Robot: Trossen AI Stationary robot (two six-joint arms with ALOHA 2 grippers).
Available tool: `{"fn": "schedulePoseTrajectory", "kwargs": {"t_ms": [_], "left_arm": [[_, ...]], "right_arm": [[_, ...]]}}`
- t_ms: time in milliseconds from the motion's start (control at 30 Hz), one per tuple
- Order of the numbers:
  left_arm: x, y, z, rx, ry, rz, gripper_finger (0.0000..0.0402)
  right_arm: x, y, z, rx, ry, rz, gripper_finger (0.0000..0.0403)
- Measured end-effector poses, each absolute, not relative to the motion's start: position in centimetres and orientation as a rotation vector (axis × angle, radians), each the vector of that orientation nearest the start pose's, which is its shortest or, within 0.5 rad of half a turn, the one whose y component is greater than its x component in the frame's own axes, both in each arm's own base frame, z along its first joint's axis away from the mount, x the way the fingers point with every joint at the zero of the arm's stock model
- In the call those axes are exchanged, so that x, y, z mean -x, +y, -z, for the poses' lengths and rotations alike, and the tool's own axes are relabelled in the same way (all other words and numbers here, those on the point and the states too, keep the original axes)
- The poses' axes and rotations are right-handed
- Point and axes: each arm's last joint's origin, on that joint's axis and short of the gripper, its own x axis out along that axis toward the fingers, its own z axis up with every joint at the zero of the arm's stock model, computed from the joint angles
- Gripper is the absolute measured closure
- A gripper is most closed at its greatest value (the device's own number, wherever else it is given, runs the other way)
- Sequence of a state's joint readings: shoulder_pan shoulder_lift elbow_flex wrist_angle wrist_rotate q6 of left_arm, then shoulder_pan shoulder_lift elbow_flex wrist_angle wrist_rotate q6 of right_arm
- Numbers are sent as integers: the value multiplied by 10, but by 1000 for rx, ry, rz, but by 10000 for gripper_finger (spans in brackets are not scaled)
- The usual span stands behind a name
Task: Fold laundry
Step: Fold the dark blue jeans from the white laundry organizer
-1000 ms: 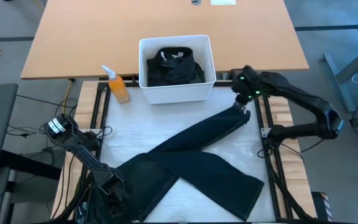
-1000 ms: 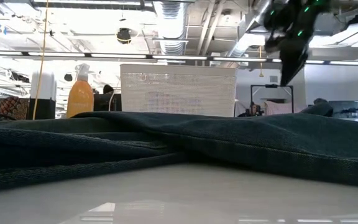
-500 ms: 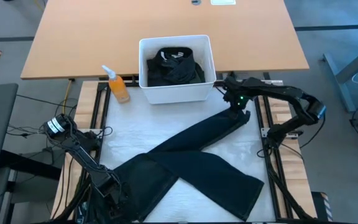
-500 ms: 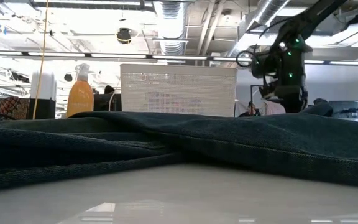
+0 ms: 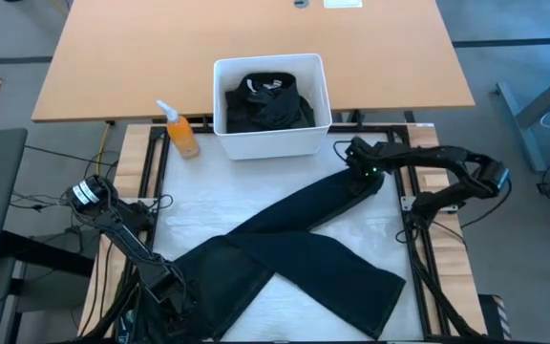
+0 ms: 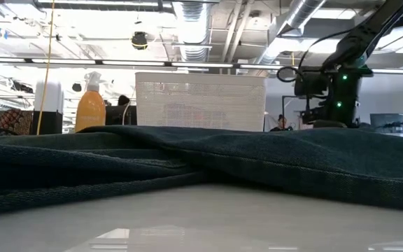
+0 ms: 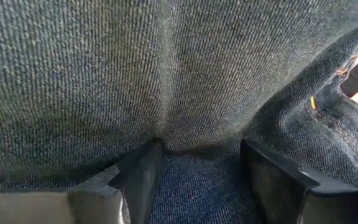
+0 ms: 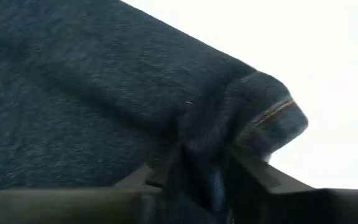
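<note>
Dark denim jeans (image 5: 294, 244) lie spread on the white desk (image 5: 370, 225) just in front of the white rectangular plastic bin (image 5: 273, 143), one leg stretched toward the bin's right corner, the other crossing below it, the waist end far from the bin at the desk's near left edge. No fold is made yet, judging from how flat and splayed it lies. The bin holds more dark cloth garments (image 5: 267, 103), not yet taken out, so most of the task is left. An orange spray bottle (image 5: 181, 132) stands just left of the bin.

Right end effector (image 5: 363, 178) is down at the cuff of the leg nearest the bin's right corner; in the right wrist view its fingers (image 8: 253, 180) sit either side of the rolled hem with cloth bunched between them, apparently pinching it, though the grip looks unsettled. Left end effector (image 7: 197, 180) is at the waist end, farthest from the bin, fingers part open, pressed against denim, with cloth lying between them but not clamped.

Versus a second ago: the right arm was raised above the cuff beside the bin's right corner, its wrist high in the low view; it has since dropped and swung onto the cuff. Jeans, bin, bottle and left arm have not shifted.
</note>
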State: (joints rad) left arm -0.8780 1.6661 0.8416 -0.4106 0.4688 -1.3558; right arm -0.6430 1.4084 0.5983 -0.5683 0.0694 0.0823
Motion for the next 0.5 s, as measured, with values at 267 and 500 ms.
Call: {"fn": "schedulePoseTrajectory", "kwargs": {"t_ms": [267, 500], "left_arm": [[-173, -229, -139, 742, 1785, 72, 185], [-173, -229, -139, 745, 1788, 78, 185]], "right_arm": [[-172, -117, -169, -203, 1254, 706, 376], [-165, -108, -223, 134, 1029, 877, 360]]}}
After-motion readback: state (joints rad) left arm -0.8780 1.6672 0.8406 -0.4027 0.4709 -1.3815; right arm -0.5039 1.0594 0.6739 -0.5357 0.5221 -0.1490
